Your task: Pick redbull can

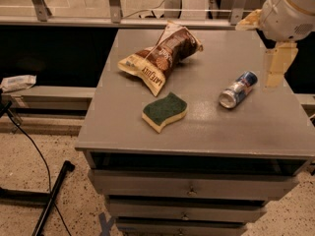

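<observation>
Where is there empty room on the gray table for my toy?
Biggest bare patch: front strip of the table, in front of green sponge and redbull can. Also the back, between chip bag and gripper. Crowded: between bag and sponge; the right edge, gripper beside the can.

Light: moderate, warm, from overhead; brightest strip along 12 o'clock; table top [147,77] evenly lit, faint sheen near centre; soft, short shadows beneath green sponge [165,111] and redbull can [238,89]; glint on can's silver end; gripper [271,65] at 2 o'clock, pale, near overexposed; black recess at 9 o'clock.
</observation>
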You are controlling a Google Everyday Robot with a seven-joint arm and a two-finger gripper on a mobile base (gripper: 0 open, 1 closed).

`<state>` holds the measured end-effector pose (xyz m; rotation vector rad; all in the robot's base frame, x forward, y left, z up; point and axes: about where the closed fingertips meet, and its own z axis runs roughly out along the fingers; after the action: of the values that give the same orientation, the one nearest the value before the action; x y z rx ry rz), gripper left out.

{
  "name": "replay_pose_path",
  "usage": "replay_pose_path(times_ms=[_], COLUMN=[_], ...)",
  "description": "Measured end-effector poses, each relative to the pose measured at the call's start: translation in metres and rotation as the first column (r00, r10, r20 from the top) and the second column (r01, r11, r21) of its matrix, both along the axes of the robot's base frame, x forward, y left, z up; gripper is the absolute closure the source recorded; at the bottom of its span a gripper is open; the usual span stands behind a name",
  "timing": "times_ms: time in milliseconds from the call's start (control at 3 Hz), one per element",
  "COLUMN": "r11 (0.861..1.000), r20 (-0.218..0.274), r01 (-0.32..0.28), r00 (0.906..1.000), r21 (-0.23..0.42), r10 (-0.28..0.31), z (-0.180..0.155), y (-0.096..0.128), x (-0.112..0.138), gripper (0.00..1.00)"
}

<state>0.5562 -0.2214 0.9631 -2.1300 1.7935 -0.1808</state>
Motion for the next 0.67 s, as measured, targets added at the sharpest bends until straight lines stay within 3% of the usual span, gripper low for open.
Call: replay_pose_path(times_ms=[333,667], r11=[0.995,0.978], r20=[-0.018,-0.036], r01=[-0.06,-0.149], r00=[0.9981,0.9887], r21=[-0.074,-0.143], r10=[0.059,0.145], z=[-0.018,-0.046], y=[-0.012,-0.023], x=[0.021,0.042], gripper=[0.0,0.0])
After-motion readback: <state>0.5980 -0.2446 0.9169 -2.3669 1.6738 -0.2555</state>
